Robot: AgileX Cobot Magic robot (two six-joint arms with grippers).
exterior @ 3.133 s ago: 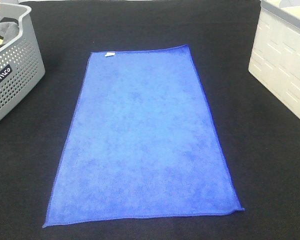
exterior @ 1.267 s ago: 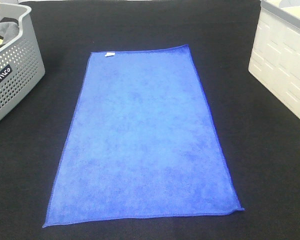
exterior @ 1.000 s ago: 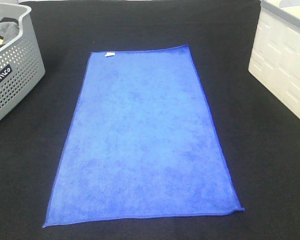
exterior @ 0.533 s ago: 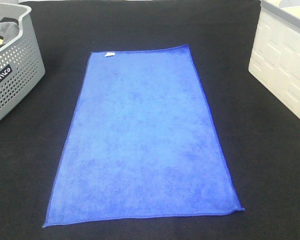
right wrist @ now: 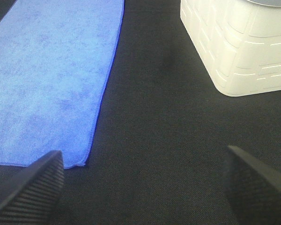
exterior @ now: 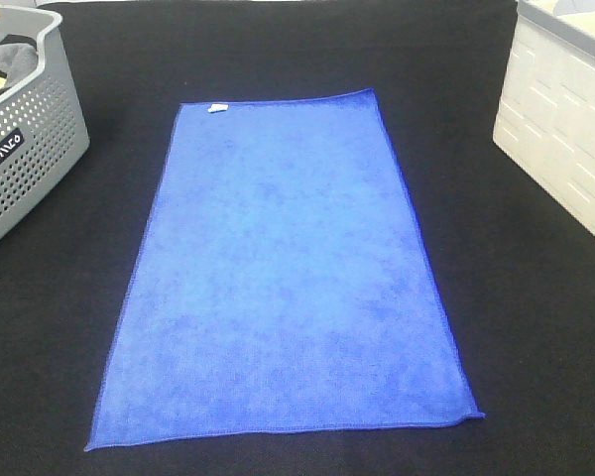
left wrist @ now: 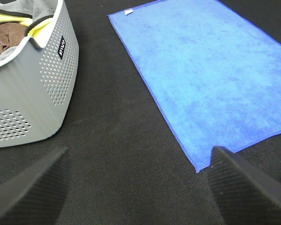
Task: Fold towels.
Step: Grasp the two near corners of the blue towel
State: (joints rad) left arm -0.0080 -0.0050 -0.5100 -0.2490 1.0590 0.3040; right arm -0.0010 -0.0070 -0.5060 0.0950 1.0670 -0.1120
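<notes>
Exterior high: blue towel (exterior: 283,268) lies flat and fully spread on black table (exterior: 476,327), between grey basket (exterior: 30,159) and white bin (exterior: 565,129). Left gripper (left wrist: 140,192) and right gripper (right wrist: 140,192): jaws wide apart, holding nothing, each well above the table.

The towel (exterior: 283,268) is bright royal blue, faintly mottled, with a darker blue stitched hem (exterior: 415,213) and a small white tag (exterior: 216,107). The worktop (exterior: 535,297) is black. The basket (exterior: 35,164) at its far left corner is grey, dotted with holes, its label (exterior: 4,149) black with white letters. The bin (exterior: 565,129) at the right edge is cream, brick-patterned.
</notes>
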